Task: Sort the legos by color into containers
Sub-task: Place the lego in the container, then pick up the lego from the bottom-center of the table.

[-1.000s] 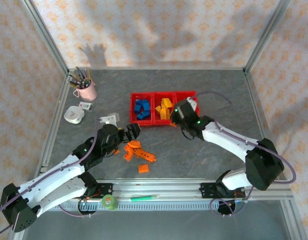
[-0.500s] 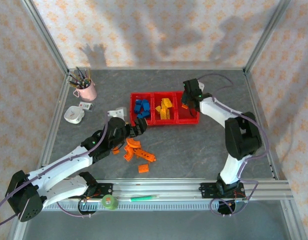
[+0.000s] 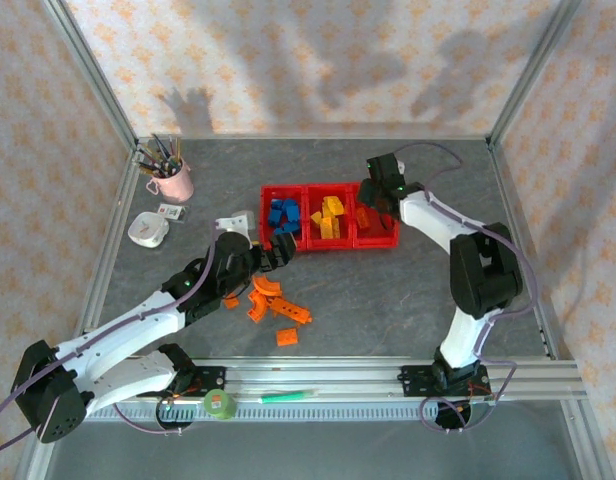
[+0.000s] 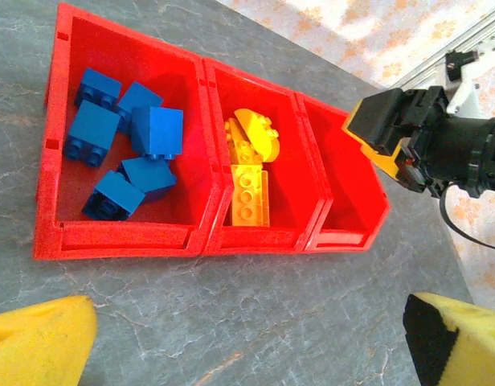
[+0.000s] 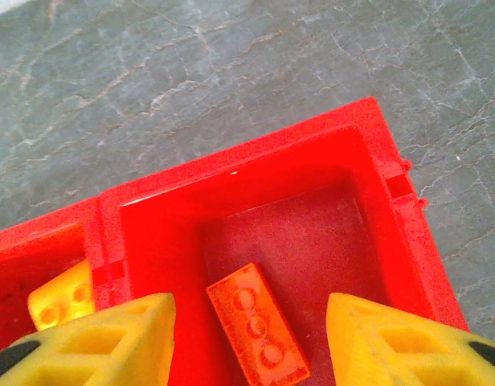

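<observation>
The right gripper [image 5: 247,315] hangs over the right-hand bin [image 5: 392,241]. Its jaws are apart and hold nothing. One orange brick [image 5: 255,326] lies flat on that bin's floor, right under the gap. The left gripper [image 4: 247,346] is wide open and empty too, just in front of the bins [image 3: 338,243]. More orange bricks [image 3: 271,303] lie on the table in front of the bins, near their left end.

The bricks look light, hard and a bit slippery. I think it is best to pinch one across its flat sides, not on the bumps.

The right wrist view shows the orange brick in its bin up close. The left wrist view shows blue bricks [image 4: 155,133] in the left bin and yellow bricks [image 4: 249,197] in the middle one. The top view shows the loose pile.
</observation>
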You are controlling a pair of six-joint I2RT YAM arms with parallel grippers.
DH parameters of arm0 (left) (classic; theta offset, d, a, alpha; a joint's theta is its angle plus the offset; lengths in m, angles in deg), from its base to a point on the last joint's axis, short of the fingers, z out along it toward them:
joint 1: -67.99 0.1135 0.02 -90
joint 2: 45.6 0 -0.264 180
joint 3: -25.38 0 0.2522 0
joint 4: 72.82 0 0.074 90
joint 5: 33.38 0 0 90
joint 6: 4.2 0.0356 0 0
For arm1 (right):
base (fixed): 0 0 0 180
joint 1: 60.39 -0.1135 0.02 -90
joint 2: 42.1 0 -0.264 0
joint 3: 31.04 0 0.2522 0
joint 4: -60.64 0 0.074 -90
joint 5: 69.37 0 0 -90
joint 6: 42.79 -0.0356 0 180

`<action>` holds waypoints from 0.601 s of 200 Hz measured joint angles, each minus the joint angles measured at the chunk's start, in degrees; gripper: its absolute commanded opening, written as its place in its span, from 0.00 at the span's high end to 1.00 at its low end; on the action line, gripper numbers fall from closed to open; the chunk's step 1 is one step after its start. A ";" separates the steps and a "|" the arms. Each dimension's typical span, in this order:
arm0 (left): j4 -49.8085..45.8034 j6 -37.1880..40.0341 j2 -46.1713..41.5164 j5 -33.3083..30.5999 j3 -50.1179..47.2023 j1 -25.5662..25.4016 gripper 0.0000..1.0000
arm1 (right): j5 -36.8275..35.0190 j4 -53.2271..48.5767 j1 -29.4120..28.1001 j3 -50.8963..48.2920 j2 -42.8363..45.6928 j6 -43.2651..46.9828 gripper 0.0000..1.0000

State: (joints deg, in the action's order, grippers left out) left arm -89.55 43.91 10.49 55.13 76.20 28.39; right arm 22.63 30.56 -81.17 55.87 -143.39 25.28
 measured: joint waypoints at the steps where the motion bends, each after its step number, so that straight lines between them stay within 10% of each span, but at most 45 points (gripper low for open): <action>1: 0.00 0.00 -0.09 0.00 0.00 0.00 0.01 | 0.00 0.02 -0.07 -0.11 0.22 -0.02 0.45; 120: -9.14 -0.44 -15.04 -3.96 -2.58 0.02 0.01 | 5.07 0.46 -20.85 -9.84 12.35 6.19 0.26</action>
State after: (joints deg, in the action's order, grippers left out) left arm -98.68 43.47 -4.54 51.17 73.62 28.42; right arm 27.70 31.02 -102.02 46.03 -131.05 31.46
